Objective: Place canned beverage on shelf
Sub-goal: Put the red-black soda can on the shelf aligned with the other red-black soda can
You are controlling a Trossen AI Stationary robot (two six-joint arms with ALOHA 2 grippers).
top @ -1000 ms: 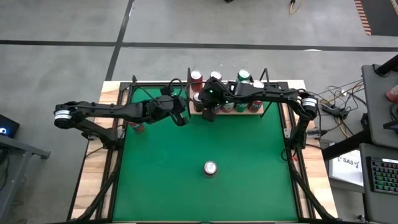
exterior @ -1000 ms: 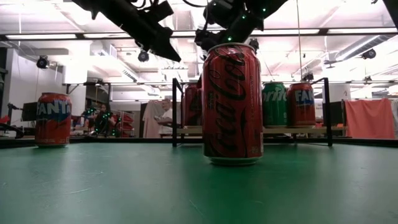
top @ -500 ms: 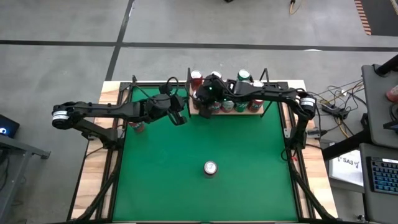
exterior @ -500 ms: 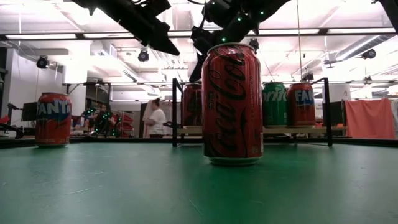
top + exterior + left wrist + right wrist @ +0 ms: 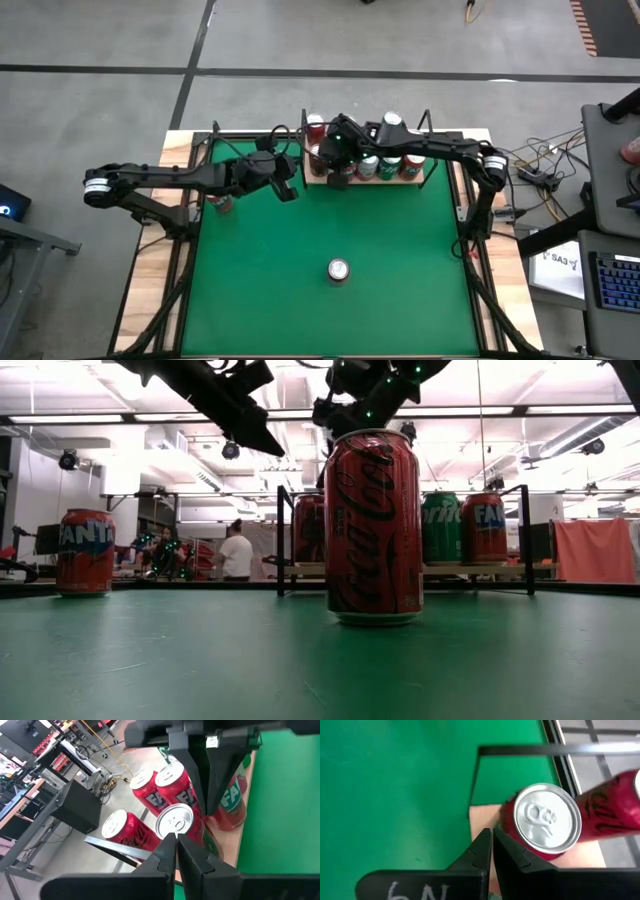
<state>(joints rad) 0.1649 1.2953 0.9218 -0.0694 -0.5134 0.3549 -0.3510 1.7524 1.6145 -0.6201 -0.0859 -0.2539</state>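
Your right gripper [image 5: 336, 170] is up over the left end of the shelf [image 5: 415, 180], fingers pressed together w/ nothing between them. Right wrist view shows the closed tips [image 5: 491, 836] just beside a red cola can [image 5: 545, 822] standing upright on the tan board, silver top facing the cam; can't tell if they touch it. A second red can [image 5: 615, 800] shows at the frame edge next to it.

Your left gripper [image 5: 288, 187] hangs over the green tabletop [image 5: 300, 300] just left of the shelf's left end, also pinched closed and empty. Left wrist view: closed tips [image 5: 176, 842] point toward the cans on the shelf — Fanta cans [image 5: 170, 790], a cola can [image 5: 125, 832], one w/ silver lid [image 5: 175, 820] nearest.

The shelf sits at the far edge of the table, black uprights at both ends, holding several cans in a row incl. a green Sprite [image 5: 440, 525] and a red Fanta [image 5: 485, 525].

Canned beverage to place: a red Coca-Cola can [image 5: 338, 270] stands upright alone on the felt, near the middle-front of the table, well apart from both grippers and the shelf. Low view has it big in front [image 5: 373, 525].

Another Fanta can [image 5: 85, 550] stands by the table's left edge, far side. A person [image 5: 236, 555] is in the room behind.
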